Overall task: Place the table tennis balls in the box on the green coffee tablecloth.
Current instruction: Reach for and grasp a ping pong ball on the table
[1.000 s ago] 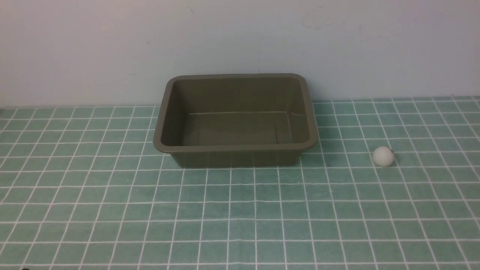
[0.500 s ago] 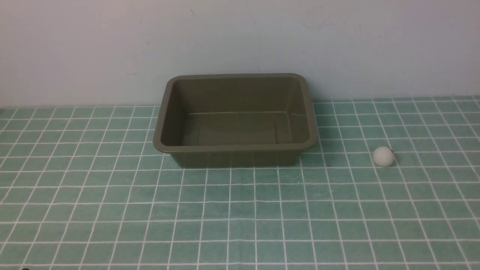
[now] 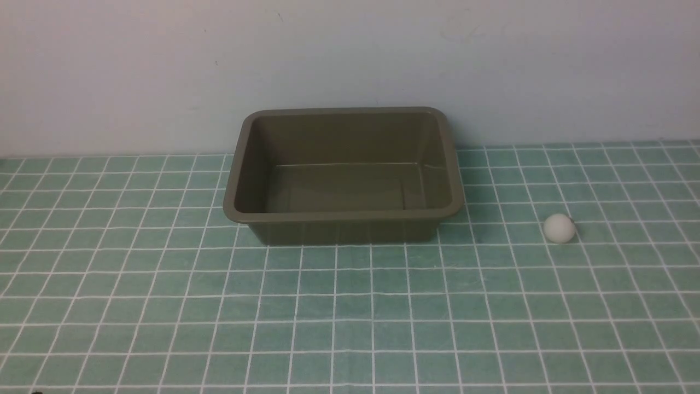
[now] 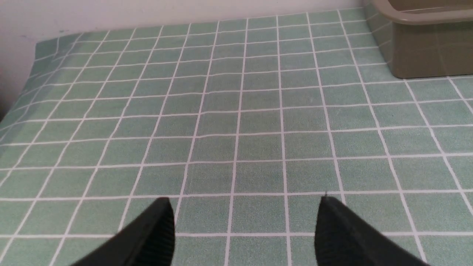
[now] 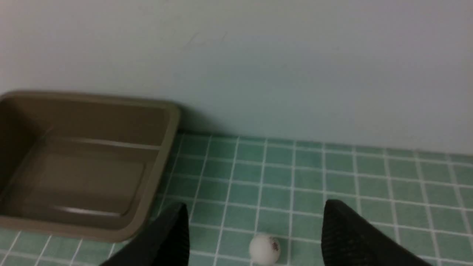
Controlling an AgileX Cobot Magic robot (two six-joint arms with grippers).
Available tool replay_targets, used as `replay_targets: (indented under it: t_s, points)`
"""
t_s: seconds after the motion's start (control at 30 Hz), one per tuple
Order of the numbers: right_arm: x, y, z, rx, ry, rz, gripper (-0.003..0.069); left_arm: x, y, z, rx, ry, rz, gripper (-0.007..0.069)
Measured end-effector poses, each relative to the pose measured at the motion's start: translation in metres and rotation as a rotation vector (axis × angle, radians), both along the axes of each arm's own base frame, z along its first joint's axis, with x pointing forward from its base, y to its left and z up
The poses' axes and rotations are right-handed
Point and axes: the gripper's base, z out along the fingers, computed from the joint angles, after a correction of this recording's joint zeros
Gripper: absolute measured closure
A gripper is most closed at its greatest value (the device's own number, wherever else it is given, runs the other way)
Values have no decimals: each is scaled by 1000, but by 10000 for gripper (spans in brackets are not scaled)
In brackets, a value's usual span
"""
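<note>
Right of the box [image 3: 343, 232], a white ball [image 3: 559, 228] rests on green cloth [image 3: 350, 306]. Both pincers [image 4: 244, 214] [image 5: 255, 218] stand open, empty. Likely light, smooth, prone to roll: grasp gently across its middle.

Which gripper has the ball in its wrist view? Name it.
The right gripper: the ball shows in its view, not in the left's.

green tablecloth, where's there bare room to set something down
On the green tablecloth, three patches are bare: left of the box, the strip between the box and the white ball, and the wide stretch nearer the robot than both. It is tightest behind the box, where its rim comes close to the wall.
</note>
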Motion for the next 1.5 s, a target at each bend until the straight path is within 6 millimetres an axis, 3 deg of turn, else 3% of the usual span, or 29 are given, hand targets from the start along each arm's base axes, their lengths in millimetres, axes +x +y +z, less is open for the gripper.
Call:
replay_targets:
  t_s: [0.27,0.43,0.7,1.13,1.27,1.5]
  points:
    - [61,13,-29,34,256,119,219,0,0,0,0,0,0,164]
    - [89,15,-49,33,375,136,219,0,0,0,0,0,0,164]
    - [133,14,-107,-7,572,128,219,0,0,0,0,0,0,164]
    - [170,11,-182,-17,703,81,219,0,0,0,0,0,0,164]
    - [178,11,-193,-19,717,79,219,0,0,0,0,0,0,164]
    - [195,12,-198,-14,717,68,219,0,0,0,0,0,0,164]
